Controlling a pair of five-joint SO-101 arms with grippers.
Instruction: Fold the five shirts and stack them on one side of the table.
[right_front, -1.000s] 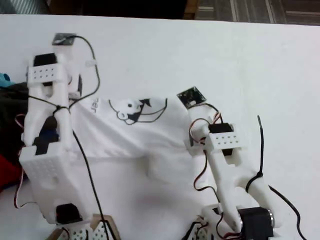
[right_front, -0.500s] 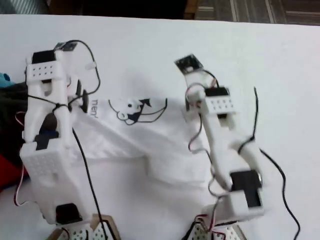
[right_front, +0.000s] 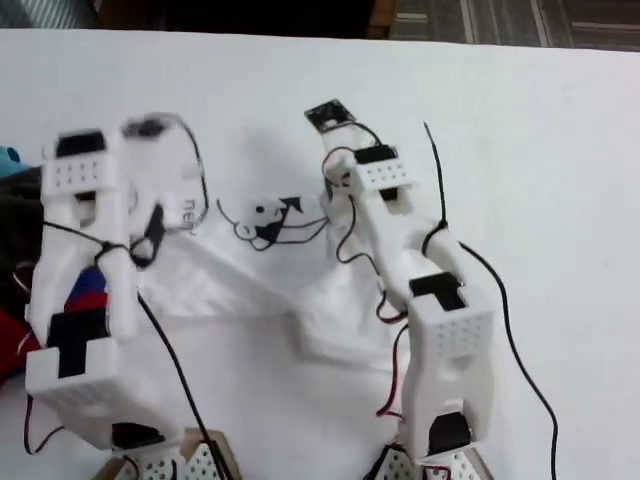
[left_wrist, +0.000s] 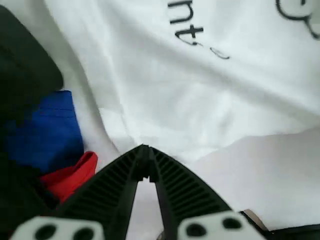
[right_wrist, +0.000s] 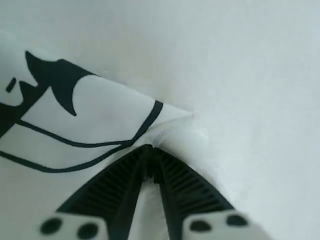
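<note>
Together, two grippers pinch the white shirt (right_front: 250, 280).
Jaws of the left gripper (left_wrist: 144, 150) and right gripper (right_wrist: 148, 150) are closed on its fabric; it lies on the table (right_front: 520, 100) between them.

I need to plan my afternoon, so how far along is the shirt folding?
Nothing looks folded yet. In hand: the white shirt lies rumpled on the table, with the left gripper and the right gripper shut on its cloth. Remaining: finishing it, then the heap of dark, blue and red clothes at the table's edge.
</note>
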